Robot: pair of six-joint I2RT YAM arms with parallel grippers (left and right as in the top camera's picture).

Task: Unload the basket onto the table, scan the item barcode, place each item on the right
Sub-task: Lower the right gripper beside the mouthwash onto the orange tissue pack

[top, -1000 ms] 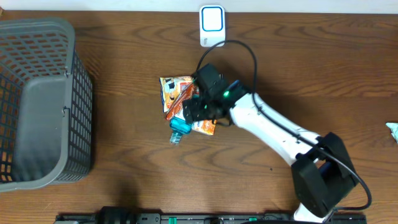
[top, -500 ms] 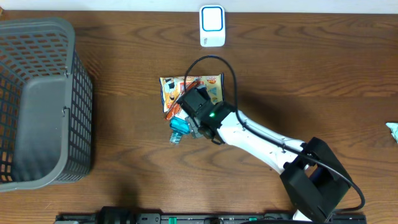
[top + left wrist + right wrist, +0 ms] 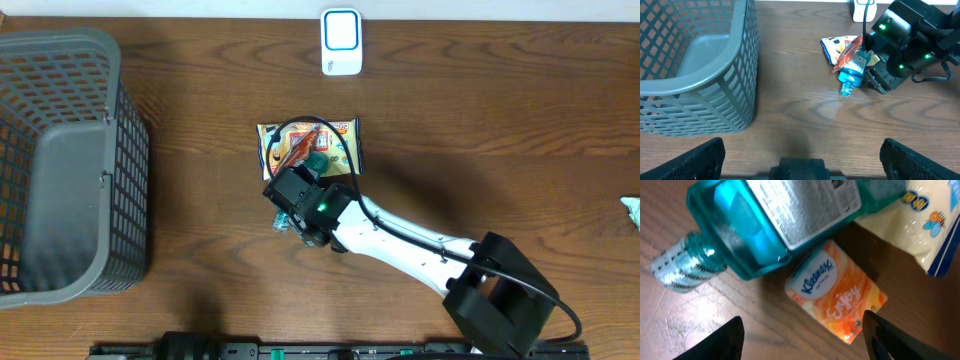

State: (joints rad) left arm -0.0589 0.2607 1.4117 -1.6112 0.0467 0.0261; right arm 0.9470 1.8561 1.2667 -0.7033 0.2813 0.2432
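The translucent blue plastic bottle (image 3: pixel 765 227) lies on its side on the brown wooden table (image 3: pixel 500 120), near the middle, with its printed label turned upward. That suits a scan, though I cannot tell whether the barcode is on that face. It is crowded: an orange Kleenex tissue pack (image 3: pixel 837 297) sits right against its body, and its far end rests on an orange-and-yellow snack packet (image 3: pixel 338 130).

The right hand (image 3: pixel 802 317) hangs directly over this cluster, fingers spread and gripping nothing. It looks lined up for a pick from above, but its aim falls nearer the tissue pack than the bottle, so which item it means to take is unclear.

The white box with a blue-ringed face (image 3: pixel 341 40) at the far edge is likely the scanner, well apart from the pile, so any item must be carried there. The left hand (image 3: pixel 802 145) waits wide open and empty near the grey plastic mesh basket (image 3: pixel 60 45), probably the drop-off for scanned goods.
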